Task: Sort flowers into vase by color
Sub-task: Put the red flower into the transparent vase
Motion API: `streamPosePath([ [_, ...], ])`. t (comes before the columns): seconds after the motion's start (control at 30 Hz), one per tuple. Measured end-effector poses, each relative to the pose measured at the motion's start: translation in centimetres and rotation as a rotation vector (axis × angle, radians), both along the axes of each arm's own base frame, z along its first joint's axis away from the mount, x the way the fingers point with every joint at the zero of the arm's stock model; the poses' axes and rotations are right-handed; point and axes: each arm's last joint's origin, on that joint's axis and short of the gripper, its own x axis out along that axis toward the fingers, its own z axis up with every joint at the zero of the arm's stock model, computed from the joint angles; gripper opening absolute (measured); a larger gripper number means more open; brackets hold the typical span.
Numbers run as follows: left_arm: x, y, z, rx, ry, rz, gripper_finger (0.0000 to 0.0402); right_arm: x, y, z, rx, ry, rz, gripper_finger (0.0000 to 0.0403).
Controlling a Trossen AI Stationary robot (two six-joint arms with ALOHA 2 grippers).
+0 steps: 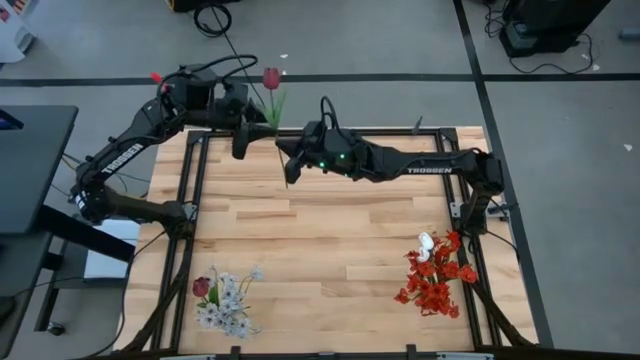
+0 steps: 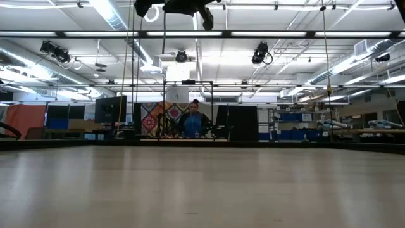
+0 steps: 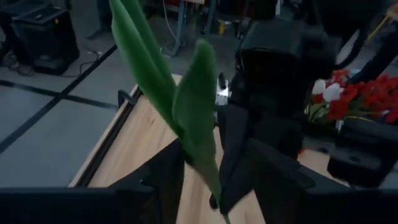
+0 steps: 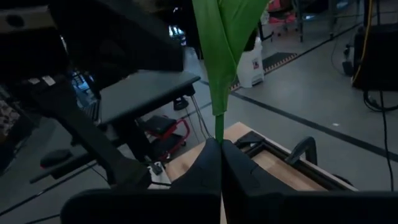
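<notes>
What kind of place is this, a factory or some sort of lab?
Probably a robotics lab or workshop in a big open hall. The low view shows exposed ceiling strip lights, shelving along the far wall and a person at a workstation beyond the wooden table.

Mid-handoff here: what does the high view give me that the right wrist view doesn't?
High view only: the maroon tulip's bloom, both flower piles on the table, mixed white blossoms and red flowers, and the left gripper beside the stem.
Right wrist view only: a close-up of the right gripper shut on the stem.
Both: the tulip's green leaves and stem.
</notes>
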Motion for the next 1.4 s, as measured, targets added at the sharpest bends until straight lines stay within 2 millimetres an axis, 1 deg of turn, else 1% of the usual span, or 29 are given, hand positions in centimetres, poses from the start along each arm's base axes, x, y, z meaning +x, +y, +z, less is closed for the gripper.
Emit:
streamPosePath([
  [0.2,0.2,0.1,0.2,-0.001,-0.025,0.004,0.0112,0.1,0.8,0.0,-0.035,0.015,0.010,0.0003],
  [0.37,0.3,0.0,0.3,0.005,-0.036,-0.003,0.0026,0.1,1.1,-0.1,-0.039,0.022,0.017,0.0017],
  [0.4,0.3,0.0,0.4,0.007,-0.040,-0.007,0.0016,0.1,1.1,-0.1,-0.039,0.023,0.017,0.0022],
  [0.63,0.8,-0.7,0.5,0.019,-0.055,-0.037,0.0009,0.1,1.2,-0.4,-0.034,0.059,0.028,0.0067],
  [0.8,0.9,-0.8,0.5,0.016,-0.053,-0.034,0.0007,0.0,1.3,-0.7,-0.023,0.089,0.053,0.0074],
  [0.93,0.3,-1.1,0.5,0.011,-0.025,-0.003,0.0007,-0.4,1.3,-0.8,-0.003,0.130,0.067,0.0075],
  [1.03,-1.2,-1.8,0.4,0.042,0.039,0.046,0.0007,-1.4,1.5,0.0,0.012,0.160,0.065,0.0075],
  [1.17,-3.5,-3.0,0.4,0.072,0.118,0.120,0.0006,-3.7,1.9,2.2,0.006,0.166,0.068,0.0075],
  [1.27,-5.2,-3.8,0.5,0.079,0.149,0.168,0.0006,-6.3,2.2,4.5,-0.004,0.163,0.063,0.0075],
  [1.4,-6.7,-4.7,0.9,0.067,0.137,0.217,0.0006,-10.8,2.5,7.5,-0.031,0.178,0.089,0.0075],
])
